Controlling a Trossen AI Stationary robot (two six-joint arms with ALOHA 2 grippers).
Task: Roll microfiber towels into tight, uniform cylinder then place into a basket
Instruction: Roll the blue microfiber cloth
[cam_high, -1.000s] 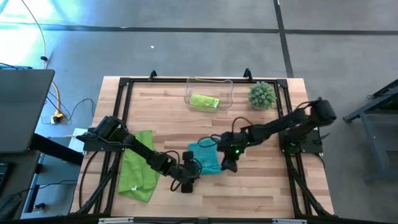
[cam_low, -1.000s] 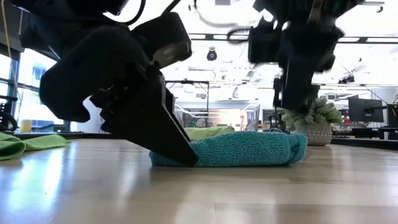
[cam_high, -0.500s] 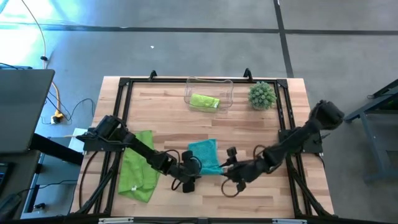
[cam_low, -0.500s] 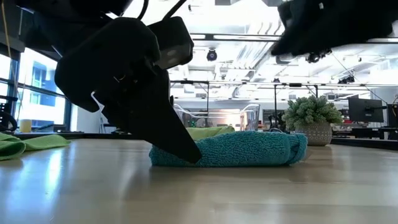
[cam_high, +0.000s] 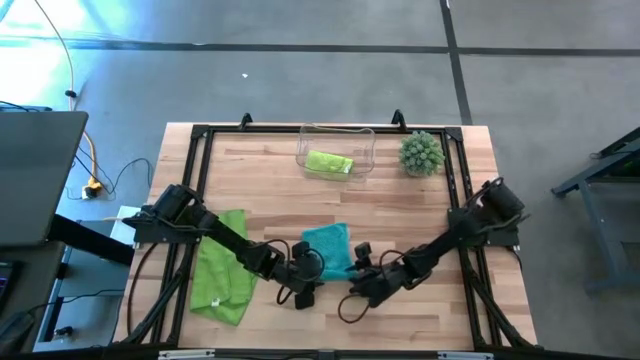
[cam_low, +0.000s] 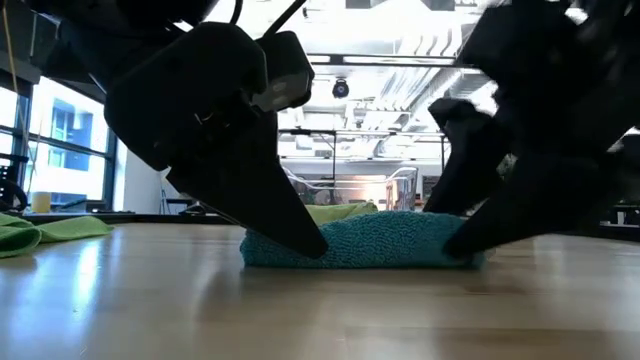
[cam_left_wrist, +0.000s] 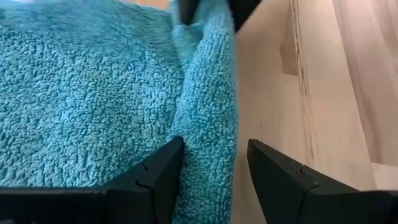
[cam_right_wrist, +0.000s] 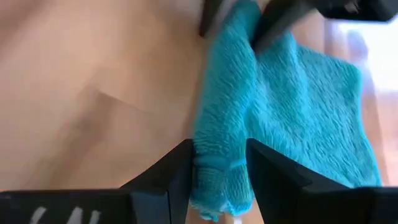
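Teal towel (cam_high: 328, 247) lies near the table's (cam_high: 400, 215) middle. Left gripper (cam_left_wrist: 208, 165) and right gripper (cam_right_wrist: 219, 163) each straddle its rolled near edge, 2 fingers part-open.

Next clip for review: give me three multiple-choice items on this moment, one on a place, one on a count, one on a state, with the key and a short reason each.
1. Where does the rolled lime green towel lie?
A. In the clear basket
B. Beside the plant ball
C. Under the left arm

2. How many teal towels show on the table?
A. None
B. One
C. Three

3. What are the two grippers doing?
A. Both hang high above the table
B. Both are down at the near edge of the teal towel, one at each end
C. One is inside the basket

Key:
1. A, the green roll sits within the basket's walls in the high view.
2. B, a single teal towel lies mid-table.
3. B, the left gripper and the right gripper each have the towel's edge between their fingers.
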